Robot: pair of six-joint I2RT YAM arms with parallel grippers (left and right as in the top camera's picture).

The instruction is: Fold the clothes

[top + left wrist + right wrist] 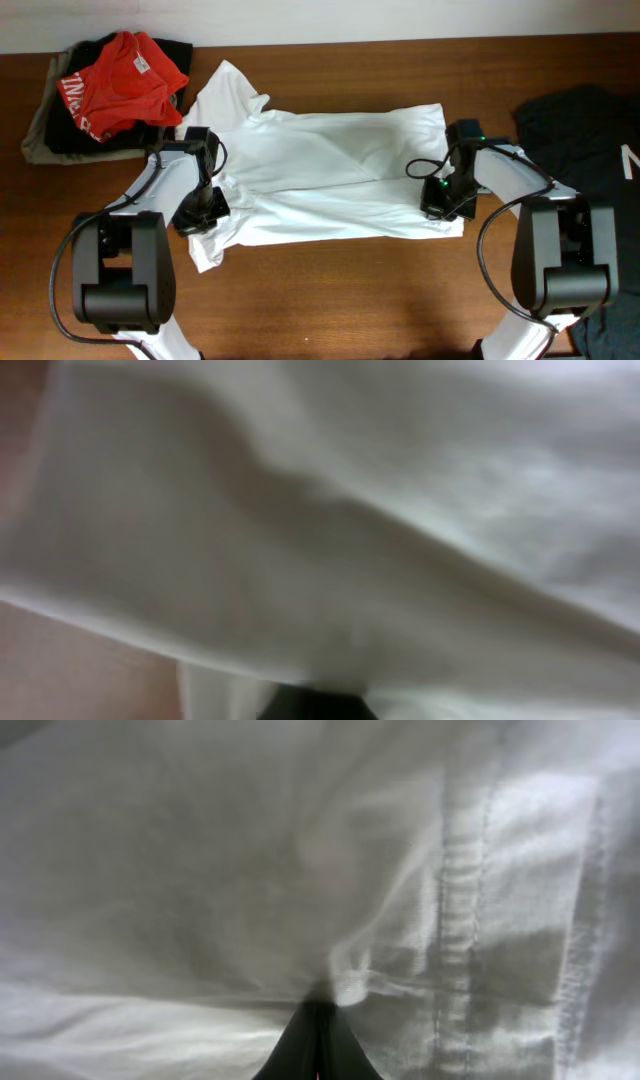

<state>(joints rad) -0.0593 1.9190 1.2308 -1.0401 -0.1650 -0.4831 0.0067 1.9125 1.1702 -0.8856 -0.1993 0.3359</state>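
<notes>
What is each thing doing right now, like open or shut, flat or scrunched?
White shirt, spread out, wrinkled, not neatly folded.
Left gripper, shut on the white shirt.
Right gripper, shut on the white shirt.
Red garment, scrunched in a heap.
Black shirt, lying loose, untouched.

At the far left of the brown wooden table we see a crumpled red garment with white lettering atop a black cloth and an olive-grey one. At the right edge lies a black T-shirt bearing a white mark.
</notes>
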